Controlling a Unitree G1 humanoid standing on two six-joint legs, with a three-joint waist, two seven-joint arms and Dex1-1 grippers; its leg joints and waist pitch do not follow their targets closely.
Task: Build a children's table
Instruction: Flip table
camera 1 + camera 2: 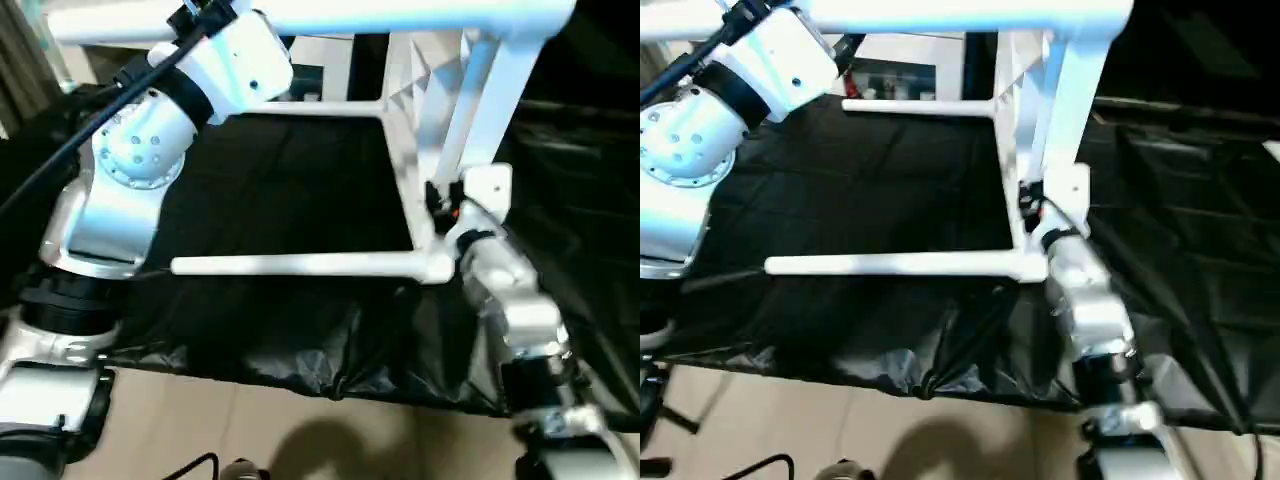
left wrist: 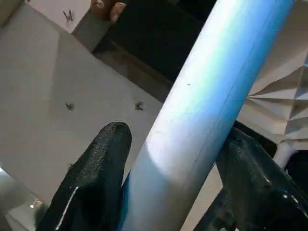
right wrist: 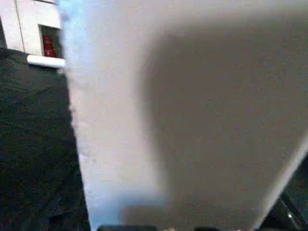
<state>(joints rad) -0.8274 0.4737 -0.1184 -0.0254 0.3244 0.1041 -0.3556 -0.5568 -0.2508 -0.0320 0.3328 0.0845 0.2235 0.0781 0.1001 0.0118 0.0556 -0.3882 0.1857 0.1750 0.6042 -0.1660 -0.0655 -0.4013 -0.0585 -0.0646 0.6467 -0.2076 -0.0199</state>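
The white children's table lies on its side on the black cloth, its square top (image 1: 455, 120) edge-on to me with the ribbed underside (image 1: 420, 85) facing left. Three legs point left: a near one low down (image 1: 300, 265), a far one (image 1: 310, 107) and a raised one (image 1: 400, 18) along the picture's top. My left gripper (image 2: 178, 168) is shut on the raised leg (image 2: 202, 106), a black finger (image 2: 96, 163) on each side. My right gripper (image 1: 445, 205) is shut on the top's near rim, whose white surface (image 3: 192, 120) is close up in the right wrist view.
The black cloth (image 1: 270, 190) covers the work surface; its crumpled front edge (image 1: 330, 375) hangs over beige floor (image 1: 250, 430). A white cabinet (image 1: 900, 60) stands at the back. A person's fingertips (image 2: 108, 7) show at the left wrist view's edge. A black cable (image 1: 80, 140) runs along my left arm.
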